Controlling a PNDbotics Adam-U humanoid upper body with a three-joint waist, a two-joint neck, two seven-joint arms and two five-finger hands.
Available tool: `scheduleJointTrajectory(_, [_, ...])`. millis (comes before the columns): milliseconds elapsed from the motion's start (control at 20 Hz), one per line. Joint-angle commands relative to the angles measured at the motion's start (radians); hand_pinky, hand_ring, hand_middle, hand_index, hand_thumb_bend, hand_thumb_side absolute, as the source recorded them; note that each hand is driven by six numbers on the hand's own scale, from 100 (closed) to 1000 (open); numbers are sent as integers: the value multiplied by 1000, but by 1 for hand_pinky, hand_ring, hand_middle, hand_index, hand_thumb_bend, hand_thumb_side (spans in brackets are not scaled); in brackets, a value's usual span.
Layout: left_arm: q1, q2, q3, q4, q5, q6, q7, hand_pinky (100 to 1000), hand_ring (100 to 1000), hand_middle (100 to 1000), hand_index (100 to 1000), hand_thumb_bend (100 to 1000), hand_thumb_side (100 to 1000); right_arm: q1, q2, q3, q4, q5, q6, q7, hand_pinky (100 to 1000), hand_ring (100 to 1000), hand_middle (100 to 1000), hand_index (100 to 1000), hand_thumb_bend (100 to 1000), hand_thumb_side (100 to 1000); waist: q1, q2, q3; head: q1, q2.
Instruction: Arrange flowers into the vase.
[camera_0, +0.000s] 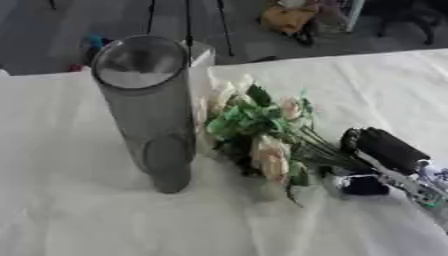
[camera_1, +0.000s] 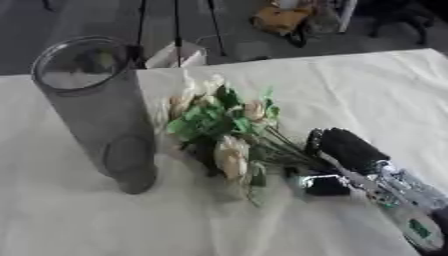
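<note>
A tall see-through glass vase (camera_0: 144, 107) stands upright on a table with a white cloth (camera_0: 79, 220). The vase is a round tube, and its open top faces up toward the camera. Nothing can be seen inside it.

Just to the right of the vase lies a bunch of flowers (camera_0: 258, 135). The flowers are on the cloth, not in the vase. The blooms are cream and pale pink, with green leaves between them. The flower heads sit close beside the lower half of the vase, and it is hard to tell if they touch it. The thin green stems (camera_1: 284, 147) run away from the vase, down and to the right.

The robot's right hand (camera_1: 337, 147) comes in from the lower right corner. It is black, with a silver arm (camera_1: 407, 200) behind it. The hand rests at the end of the stems, and its dark fingers seem to be curled around them, so it is holding the bunch by the stems. The grip is a bit blurry, but the stems go right into the hand.

The left hand does not show in either view.

Past the far edge of the table there is a grey floor with some thin black stand legs (camera_0: 187, 25) and an orange thing (camera_0: 287, 17)
</note>
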Motion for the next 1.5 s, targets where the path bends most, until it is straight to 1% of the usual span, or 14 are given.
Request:
scheduleJointTrajectory(50, [-5,10,-6,-16,-5,-1,-5,564,583,791,914,100,1000,-7,-32,-22,-7,-28,2,-42,100,100,100,100,503,646,-8,-4,0,3,-11])
scheduleJointTrajectory(100, [-5,10,-6,-16,-5,-1,-5,564,583,791,914,100,999,-6,-33,-24,-8,-34,5,-57,100,100,100,100,588,676,-8,-5,-1,3,-11])
scheduleJointTrajectory(150, [-5,11,-7,-16,-6,0,-6,564,583,792,914,100,1000,-6,-33,-27,-10,-42,9,-77,100,100,100,100,597,723,-8,-5,-1,3,-11])
scheduleJointTrajectory(200, [-5,11,-7,-16,-6,0,-6,564,583,792,914,100,998,-6,-33,-31,-12,-52,16,-100,100,100,100,100,638,734,-8,-6,-2,4,-11])
scheduleJointTrajectory(250, [-5,11,-7,-16,-6,1,-6,563,583,792,914,100,998,-6,-32,-35,-16,-66,23,-130,100,100,100,100,644,739,-8,-7,-2,5,-10])
scheduleJointTrajectory(300, [-5,12,-7,-16,-6,1,-6,563,583,791,914,100,998,-4,-32,-38,-21,-80,28,-160,100,100,100,100,642,728,-7,-8,-2,7,-10])
scheduleJointTrajectory(400, [-4,14,-6,-16,-6,1,-7,563,583,791,914,100,998,1,-34,-41,-27,-114,39,-216,100,100,100,100,644,667,-7,-11,-4,8,-10])
scheduleJointTrajectory(500, [-4,15,-7,-16,-6,1,-7,563,583,792,914,100,999,7,-36,-41,-34,-154,46,-245,100,100,100,100,635,625,-8,-13,-6,10,-9])
scheduleJointTrajectory(550, [-4,15,-7,-16,-5,2,-8,563,584,792,913,100,999,10,-38,-41,-40,-173,47,-251,100,100,100,100,631,625,-9,-15,-7,12,-9])
scheduleJointTrajectory(600, [-4,16,-8,-16,-5,2,-9,563,584,791,911,100,999,13,-40,-43,-49,-189,49,-256,100,100,100,100,607,666,-9,-17,-8,14,-8])
scheduleJointTrajectory(650, [-4,17,-8,-16,-5,2,-10,563,584,791,911,100,999,16,-43,-46,-60,-203,52,-260,100,100,100,100,607,642,-10,-19,-9,16,-7])
scheduleJointTrajectory(950, [-3,23,-8,-16,-3,3,-13,563,584,790,910,100,997,33,-53,-65,-131,-290,82,-306,100,100,100,100,588,654,-10,-30,-13,24,-4])
scheduleJointTrajectory(1250, [-1,30,-8,-16,-2,4,-13,561,583,789,909,100,994,31,-66,-101,-201,-423,106,-370,100,100,100,100,546,669,-10,-42,-18,34,0])
scheduleJointTrajectory(1500, [0,34,-8,-16,-1,6,-12,561,583,788,908,100,993,10,-77,-125,-244,-574,129,-415,100,100,100,100,508,647,-12,-51,-22,40,2])
